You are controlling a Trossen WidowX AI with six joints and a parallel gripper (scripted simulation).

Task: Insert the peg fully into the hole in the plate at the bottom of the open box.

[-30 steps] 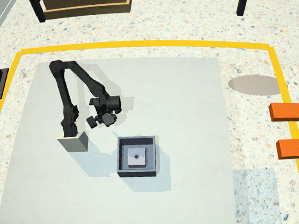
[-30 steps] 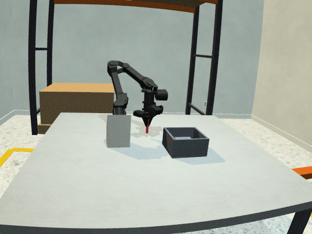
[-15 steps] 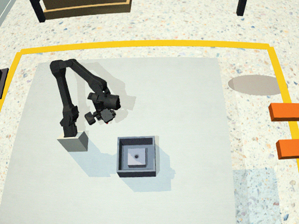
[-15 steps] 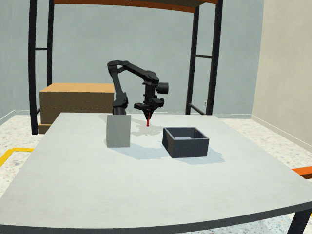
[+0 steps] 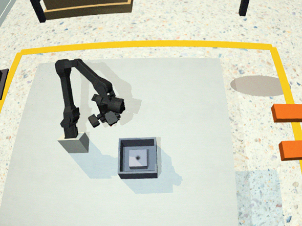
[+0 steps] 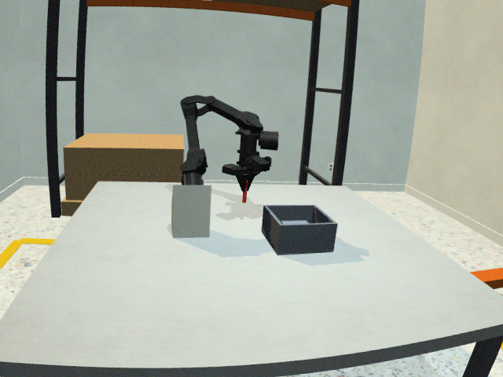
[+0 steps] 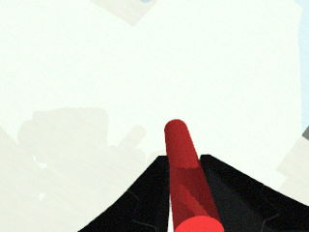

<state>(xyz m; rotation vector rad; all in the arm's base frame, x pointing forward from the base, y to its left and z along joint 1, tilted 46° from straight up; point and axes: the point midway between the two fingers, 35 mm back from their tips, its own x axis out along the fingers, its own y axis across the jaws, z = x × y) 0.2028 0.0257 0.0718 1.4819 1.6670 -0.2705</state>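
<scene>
While my fingers pinch the red peg near its top, it could tilt (jamming at the hole) and shove the box.

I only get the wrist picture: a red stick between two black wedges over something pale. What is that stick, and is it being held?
Observer: It is the red peg; the pincer is shut on its upper end, and it hangs upright above the table.
Operator: Where is it supposed to go? I see no hole.
Observer: A dark open box sits on the table, apart from the pincer, with a pale plate on its floor.
Operator: And the hole?
Observer: From the top view, a small dark hole sits mid-plate, with nothing in it yet.
</scene>
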